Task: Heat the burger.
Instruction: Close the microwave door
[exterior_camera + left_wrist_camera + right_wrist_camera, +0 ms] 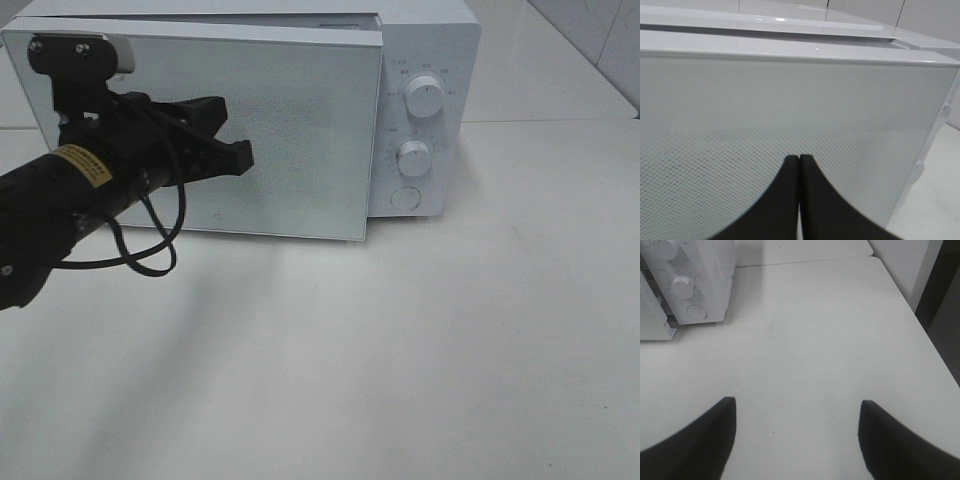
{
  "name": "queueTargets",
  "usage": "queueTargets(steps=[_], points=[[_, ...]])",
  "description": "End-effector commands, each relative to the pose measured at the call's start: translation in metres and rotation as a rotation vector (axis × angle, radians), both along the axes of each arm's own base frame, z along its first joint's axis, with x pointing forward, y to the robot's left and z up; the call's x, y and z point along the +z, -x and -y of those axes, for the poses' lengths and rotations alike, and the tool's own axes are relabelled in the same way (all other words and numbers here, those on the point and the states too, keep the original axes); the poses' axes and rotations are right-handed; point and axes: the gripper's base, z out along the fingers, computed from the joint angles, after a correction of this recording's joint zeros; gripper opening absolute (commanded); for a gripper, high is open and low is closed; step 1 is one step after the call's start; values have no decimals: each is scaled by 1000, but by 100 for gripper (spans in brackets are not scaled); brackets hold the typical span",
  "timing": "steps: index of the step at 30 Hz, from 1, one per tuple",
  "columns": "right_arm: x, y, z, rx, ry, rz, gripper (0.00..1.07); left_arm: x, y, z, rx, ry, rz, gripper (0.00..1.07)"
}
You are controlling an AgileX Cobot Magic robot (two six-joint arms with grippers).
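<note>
The burger is out of view; the frosted door of the white microwave covers the oven's inside. The door stands a little ajar, its right edge forward of the control panel. My left gripper is shut with nothing between its fingers, and its tips sit at or just in front of the door's middle; I cannot tell if they touch. In the left wrist view the closed fingertips point at the dotted door panel. My right gripper is open and empty above the bare white table.
The microwave's control panel carries two dials and a round button. It also shows in the right wrist view as the control panel. A black cable loops under the left arm. The table edge lies beyond the right gripper.
</note>
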Motion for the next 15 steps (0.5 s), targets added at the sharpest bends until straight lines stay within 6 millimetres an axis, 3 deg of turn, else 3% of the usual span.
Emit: queueTargets(steps=[1, 7, 15], points=[[0, 3, 0, 1, 10, 30, 67, 2, -9, 19, -1, 33, 11, 0], [0, 3, 0, 1, 10, 30, 67, 0, -19, 30, 10, 45, 10, 0], [0, 3, 0, 1, 10, 30, 67, -2, -46, 48, 45, 84, 10, 0]])
